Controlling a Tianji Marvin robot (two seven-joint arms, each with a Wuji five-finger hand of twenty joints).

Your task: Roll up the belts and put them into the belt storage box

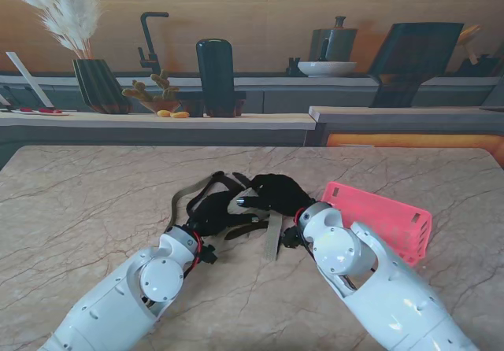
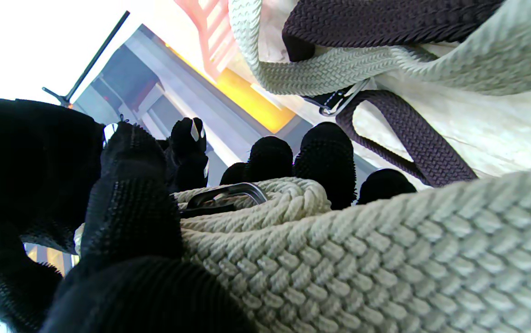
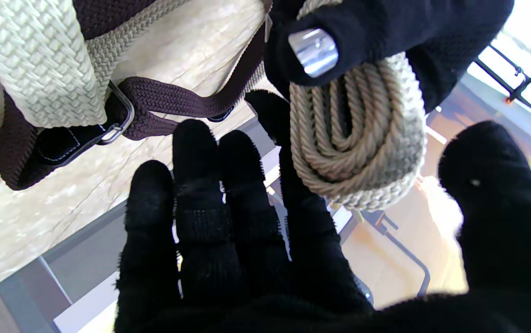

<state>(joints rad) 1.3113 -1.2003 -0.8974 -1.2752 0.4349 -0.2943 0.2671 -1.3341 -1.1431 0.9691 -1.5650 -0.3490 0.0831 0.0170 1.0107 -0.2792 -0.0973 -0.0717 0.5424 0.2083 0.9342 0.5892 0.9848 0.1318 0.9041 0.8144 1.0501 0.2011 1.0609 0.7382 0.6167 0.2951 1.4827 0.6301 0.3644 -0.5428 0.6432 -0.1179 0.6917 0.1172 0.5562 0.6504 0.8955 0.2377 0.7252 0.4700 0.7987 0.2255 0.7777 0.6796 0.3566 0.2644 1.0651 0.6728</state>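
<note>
Both arms reach in over the marble bench (image 1: 94,209), hands meeting near its middle. The left hand (image 1: 211,209) has its fingers (image 2: 270,157) clenched around a rolled beige belt (image 3: 362,138). The right hand (image 1: 277,193) is released, fingers (image 3: 210,194) spread just beside the roll. A dark brown belt (image 3: 163,99) lies loose on the bench. The pink storage box (image 1: 386,219) sits right of the hands.

Both hands hide the beige belt (image 1: 191,191) roll (stand view).
</note>
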